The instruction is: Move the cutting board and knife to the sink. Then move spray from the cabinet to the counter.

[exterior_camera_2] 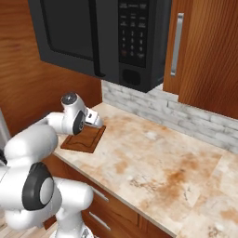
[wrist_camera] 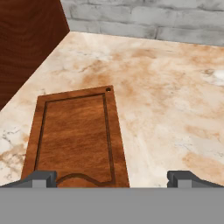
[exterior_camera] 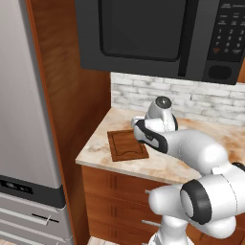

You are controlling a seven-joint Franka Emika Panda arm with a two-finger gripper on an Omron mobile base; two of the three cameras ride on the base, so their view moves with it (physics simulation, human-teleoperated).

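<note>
The cutting board (exterior_camera: 125, 146) (exterior_camera_2: 86, 138) (wrist_camera: 74, 131), dark brown with a groove near its edge, lies flat on the counter (exterior_camera: 167, 165) (exterior_camera_2: 153, 162) (wrist_camera: 166, 109) in the left corner by the wooden side wall. My gripper (wrist_camera: 111, 177) (exterior_camera_2: 95, 120) hovers well above the board's near right part, open and holding nothing. One fingertip (wrist_camera: 39, 177) is over the board, the other over bare counter. A closed upper cabinet (exterior_camera_2: 204, 51) hangs at the right. The knife, sink and spray are out of view.
A black microwave (exterior_camera: 158, 33) (exterior_camera_2: 102, 37) hangs low over the counter above my arm. A steel fridge (exterior_camera: 24, 119) and a tall wooden panel (exterior_camera: 72, 95) close off the left side. Grey brick backsplash (wrist_camera: 153, 22) runs behind. Drawers (exterior_camera: 115, 201) sit below.
</note>
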